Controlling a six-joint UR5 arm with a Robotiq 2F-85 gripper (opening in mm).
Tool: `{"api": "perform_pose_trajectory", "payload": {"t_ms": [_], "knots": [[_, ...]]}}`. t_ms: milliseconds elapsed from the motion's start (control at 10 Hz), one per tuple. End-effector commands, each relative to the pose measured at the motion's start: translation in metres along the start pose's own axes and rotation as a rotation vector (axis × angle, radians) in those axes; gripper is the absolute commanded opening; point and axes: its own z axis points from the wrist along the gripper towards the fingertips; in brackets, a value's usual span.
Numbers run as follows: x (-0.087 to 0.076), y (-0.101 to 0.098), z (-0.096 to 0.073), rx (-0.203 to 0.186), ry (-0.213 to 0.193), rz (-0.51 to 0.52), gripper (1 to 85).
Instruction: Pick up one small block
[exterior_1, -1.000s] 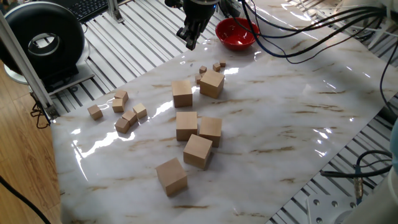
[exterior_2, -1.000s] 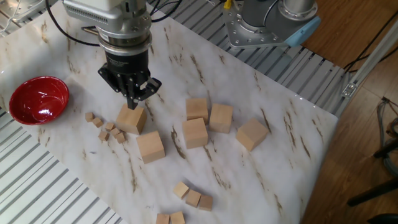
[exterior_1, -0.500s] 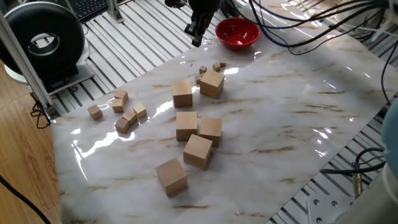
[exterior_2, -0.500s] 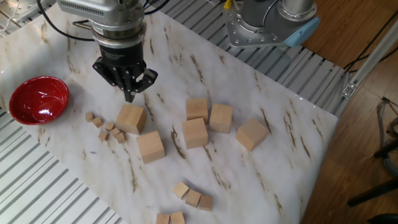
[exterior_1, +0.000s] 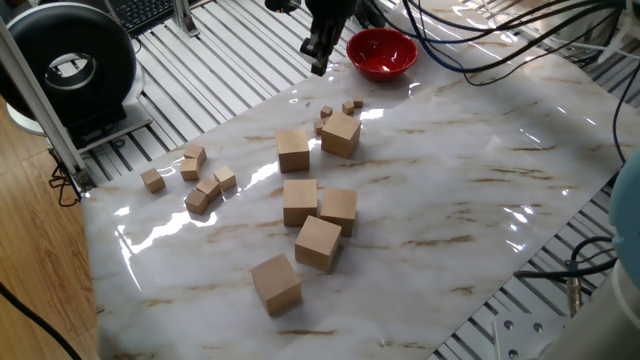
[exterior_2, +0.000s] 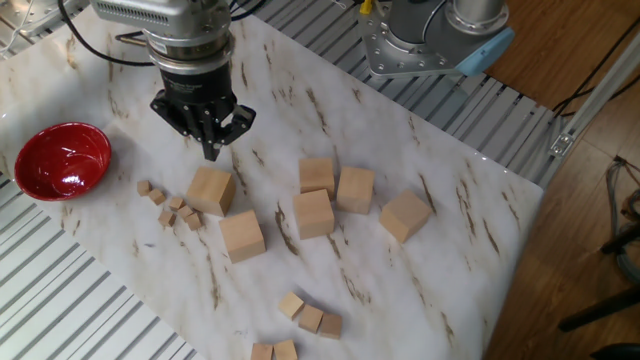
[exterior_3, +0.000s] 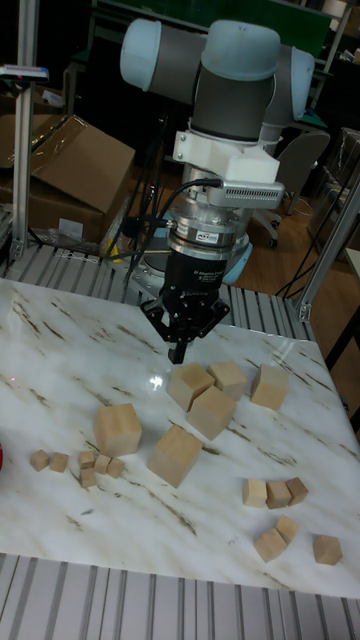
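nearest the camera in the one fixed view, a big tan wooden cube (exterior_1: 275, 283) sits alone on the white marble-look counter (exterior_1: 470, 210). behind it is a bunch of three more big cubes (exterior_1: 318, 215) packed close together. off to the left there's a loose cluster of medium tan wooden blocks (exterior_1: 196, 177), five or so, a couple of them touching.

further back, two more large tan cubes: one (exterior_1: 293, 149) by itself, and one (exterior_1: 341, 134) with the tiny stuff gathered round it. the small block, a tiny light-tan plain wooden cube (exterior_1: 327, 112), lies flat on the counter just behind that cube, with a few identical tiny cubes (exterior_1: 352, 106) right beside it. in the other fixed view the same tiny cubes (exterior_2: 168, 204) show as a scatter just left of the large cube (exterior_2: 210, 190). none of them is lifted.

beyond that the black two-finger gripper (exterior_2: 211, 153) hangs above the counter, pointing straight down, clear of every block. its fingers (exterior_2: 213, 143) are pinched together to a point and there's nothing between them that i can make out. in the tall fixed view the gripper (exterior_3: 178, 351) hovers just behind the cubes, tip off the surface.

farthest back is a shiny red bowl (exterior_1: 381, 52) near the counter's edge, with black cables (exterior_1: 480, 50) looping past it.
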Motion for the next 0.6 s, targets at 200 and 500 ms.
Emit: {"api": "perform_pose_trajectory", "payload": {"t_ms": [200,500], "knots": [[0.004,-0.005,-0.002,0.016,0.014,-0.038,1.0],[-0.018,0.005,-0.002,0.023,0.041,-0.107,1.0]]}}
